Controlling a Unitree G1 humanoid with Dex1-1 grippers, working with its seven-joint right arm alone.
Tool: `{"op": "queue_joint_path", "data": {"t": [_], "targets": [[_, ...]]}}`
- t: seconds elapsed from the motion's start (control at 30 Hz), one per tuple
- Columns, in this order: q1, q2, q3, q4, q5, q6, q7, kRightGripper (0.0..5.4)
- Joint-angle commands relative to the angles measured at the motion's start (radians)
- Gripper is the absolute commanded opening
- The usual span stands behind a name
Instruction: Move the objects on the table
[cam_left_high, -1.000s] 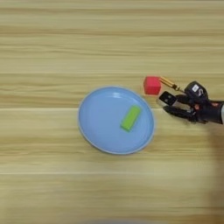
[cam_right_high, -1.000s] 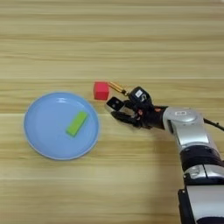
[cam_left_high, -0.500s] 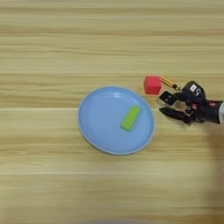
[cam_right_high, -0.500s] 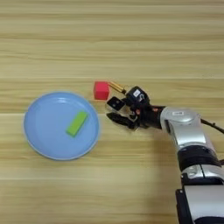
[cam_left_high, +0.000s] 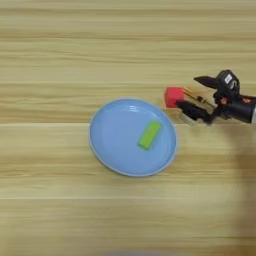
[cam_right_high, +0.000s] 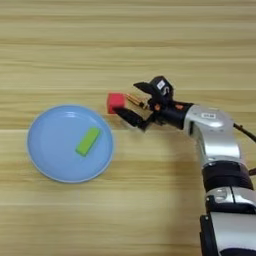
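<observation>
Right eye view: right gripper (cam_right_high: 136, 102) sits just beside a small red cube (cam_right_high: 115, 102) on the table (cam_right_high: 150, 45), fingers spread wide apart, nothing held. One finger (cam_right_high: 144, 87) is up behind, the other finger (cam_right_high: 129, 116) lower, tip almost at the cube's right face; can't tell if it touches.

Risks, my guess: cube isn't between the fingers, it's off past their tips, so closing now would likely pinch air or clip a corner and flick it away. A push forward could shove it against the plate (cam_right_high: 47, 165) rim just left of it, tilting or sliding the plate.

Containers: one round light-blue plate, lower left of the cube. A flat lime-green block (cam_right_high: 88, 141) lies inside it, right of centre, slanted. Nothing else in the plate. The cube sits on bare wood outside the rim.
</observation>
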Motion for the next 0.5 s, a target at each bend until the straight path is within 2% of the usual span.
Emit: {"op": "queue_joint_path", "data": {"t": [0.03,0.27,0.5], "targets": [[-0.032,-0.022,-0.039,-0.126,0.073,0.014,0.010,5.36],[-0.009,-0.018,-0.052,-0.205,0.119,0.044,0.025,5.36],[-0.016,-0.020,-0.048,-0.246,0.136,0.057,0.027,5.36]]}}
